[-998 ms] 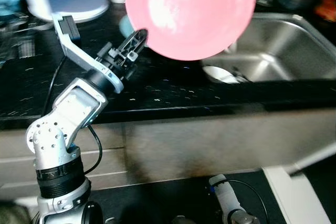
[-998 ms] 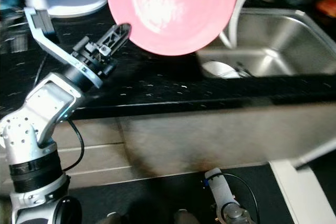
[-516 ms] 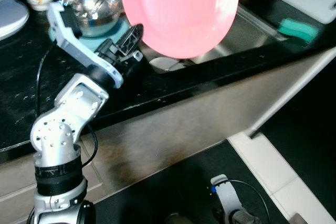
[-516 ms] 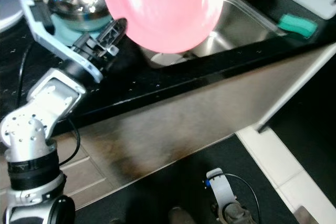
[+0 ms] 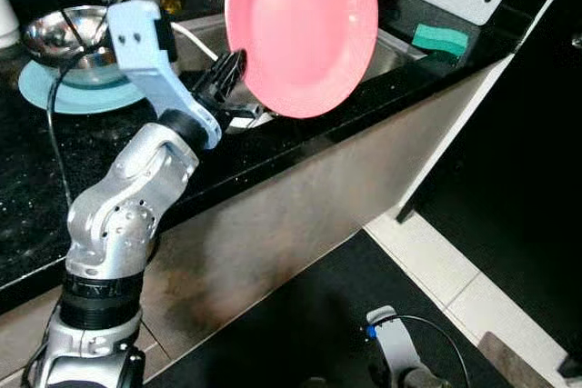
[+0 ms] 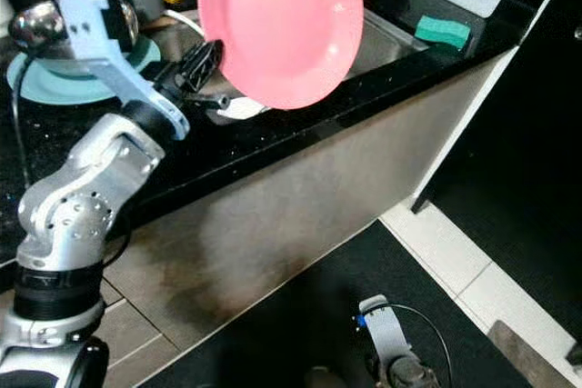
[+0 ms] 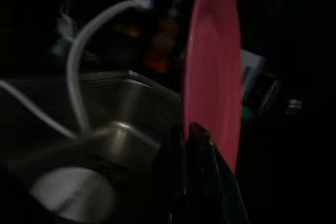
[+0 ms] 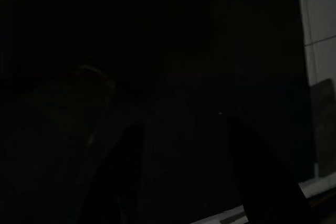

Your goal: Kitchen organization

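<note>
My left gripper [image 5: 238, 63] pinched the rim of the pink plate [image 5: 305, 29], holding it upright above the sink [image 6: 382, 38]. I couldn't tell about my right gripper.

The pink plate [image 5: 305, 29] in my left gripper [image 5: 229, 68] looks like smooth glossy plastic; the sink [image 7: 113, 108] is brushed steel, the counter [image 5: 36, 156] polished speckled black stone

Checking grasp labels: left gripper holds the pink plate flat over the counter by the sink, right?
Not flat. The left gripper holds the pink plate by its lower rim, tipped up on edge over the counter by the sink; left wrist view shows it edge-on.
</note>
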